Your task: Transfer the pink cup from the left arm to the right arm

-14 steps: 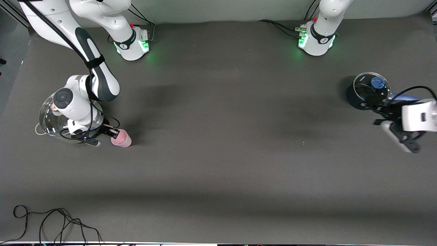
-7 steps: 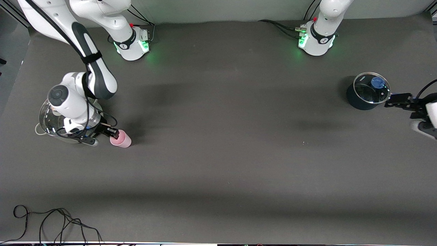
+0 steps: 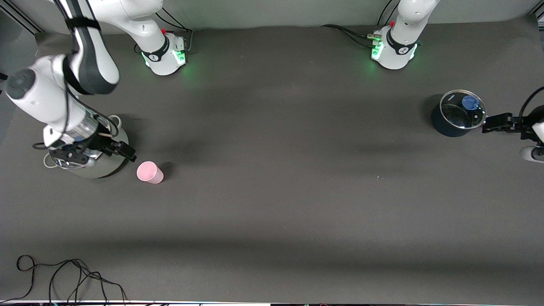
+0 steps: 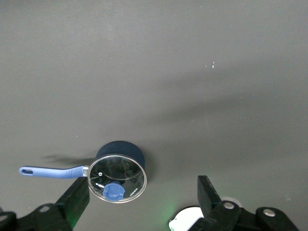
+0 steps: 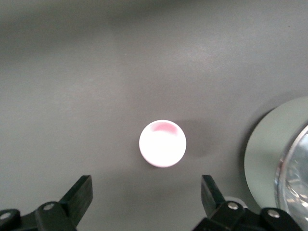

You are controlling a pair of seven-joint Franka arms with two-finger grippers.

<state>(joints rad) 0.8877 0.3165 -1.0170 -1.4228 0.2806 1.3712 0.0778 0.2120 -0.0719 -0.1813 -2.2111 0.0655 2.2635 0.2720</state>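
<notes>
Pink cup [image 3: 149, 172] stands free and upright on the tabletop [image 3: 280, 178], beside the steel pot [image 3: 91, 163] at the right arm's end.
We judge it light, stiff and smooth-walled, easy to tip, so we would pinch it across the tapered wall below the rim; it is small, pale pink and handleless. Right gripper [image 5: 147, 199] hangs spread wide over it, holding nothing; left gripper [image 4: 142, 197] waits, jaws apart and empty, over the blue saucepan [image 3: 457, 114].

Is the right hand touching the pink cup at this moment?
Apart. The right wrist view shows the pink cup standing alone, dark table all around it, between the open fingers of the right hand, which is above it.
</notes>
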